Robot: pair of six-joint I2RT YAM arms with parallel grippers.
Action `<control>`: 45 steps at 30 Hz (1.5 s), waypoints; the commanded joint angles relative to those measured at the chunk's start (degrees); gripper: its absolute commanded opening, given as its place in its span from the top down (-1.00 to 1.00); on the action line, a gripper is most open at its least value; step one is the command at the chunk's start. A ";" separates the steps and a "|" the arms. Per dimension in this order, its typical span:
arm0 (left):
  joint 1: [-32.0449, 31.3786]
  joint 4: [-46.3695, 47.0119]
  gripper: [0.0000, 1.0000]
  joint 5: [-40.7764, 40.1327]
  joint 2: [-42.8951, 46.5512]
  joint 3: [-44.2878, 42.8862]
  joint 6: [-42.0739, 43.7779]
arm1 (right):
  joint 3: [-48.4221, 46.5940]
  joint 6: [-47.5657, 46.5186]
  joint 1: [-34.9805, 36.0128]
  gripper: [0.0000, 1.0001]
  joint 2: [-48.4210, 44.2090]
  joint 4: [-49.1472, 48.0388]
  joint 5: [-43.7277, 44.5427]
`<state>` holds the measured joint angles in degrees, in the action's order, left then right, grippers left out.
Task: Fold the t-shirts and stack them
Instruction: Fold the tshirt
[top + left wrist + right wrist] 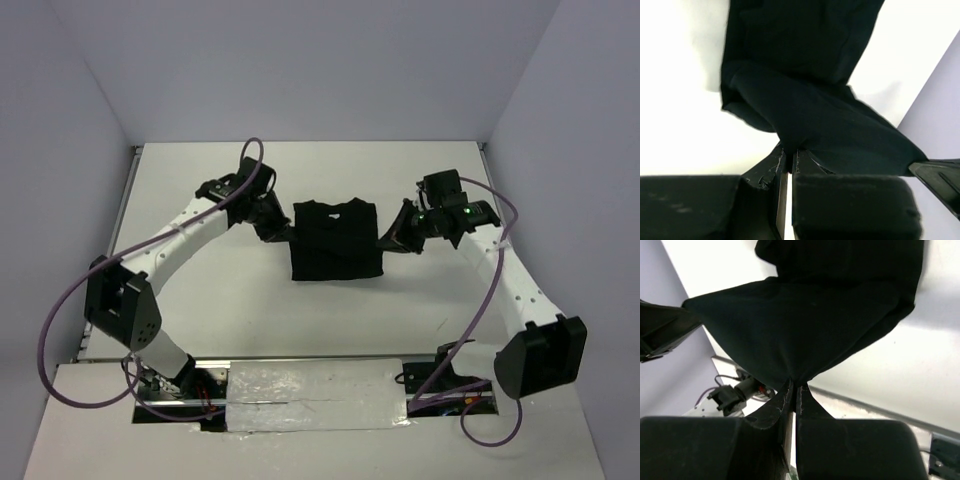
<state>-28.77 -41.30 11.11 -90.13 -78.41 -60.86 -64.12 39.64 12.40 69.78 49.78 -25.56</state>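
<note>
White table (220,300) between pale walls (300,60), black t-shirt (335,240) (roughly square) pinched in closed left gripper (285,232) and closed right gripper (386,240)

The shirt (335,240) at centre frame is plain black, with no print. The table (250,300) is white. The left arm (190,232) and right arm (510,280) are white with black joints. Purple cables (45,345) loop off them. Green lights (444,212) glow at upper right. Silver tape (320,395) lines the bottom.
</note>
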 commanded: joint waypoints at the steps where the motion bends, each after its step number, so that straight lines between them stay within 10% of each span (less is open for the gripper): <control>1: 1.79 1.57 0.98 3.56 -3.73 -4.20 5.04 | -4.60 -2.46 -0.01 0.97 3.77 -2.49 2.35; 26: 11.02 13.50 0.69 15.50 -36.60 -26.53 7.60 | -33.95 -8.79 -2.56 0.95 47.98 -3.55 10.18; 45: 13.66 29.42 0.51 29.66 -51.46 -40.77 0.31 | -37.40 -4.22 -7.04 0.63 51.70 -4.16 14.75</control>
<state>-15.94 -17.80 36.16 -139.55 -117.78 -57.71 -101.62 33.82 7.09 122.43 46.70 -13.61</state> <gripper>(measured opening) 0.244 0.170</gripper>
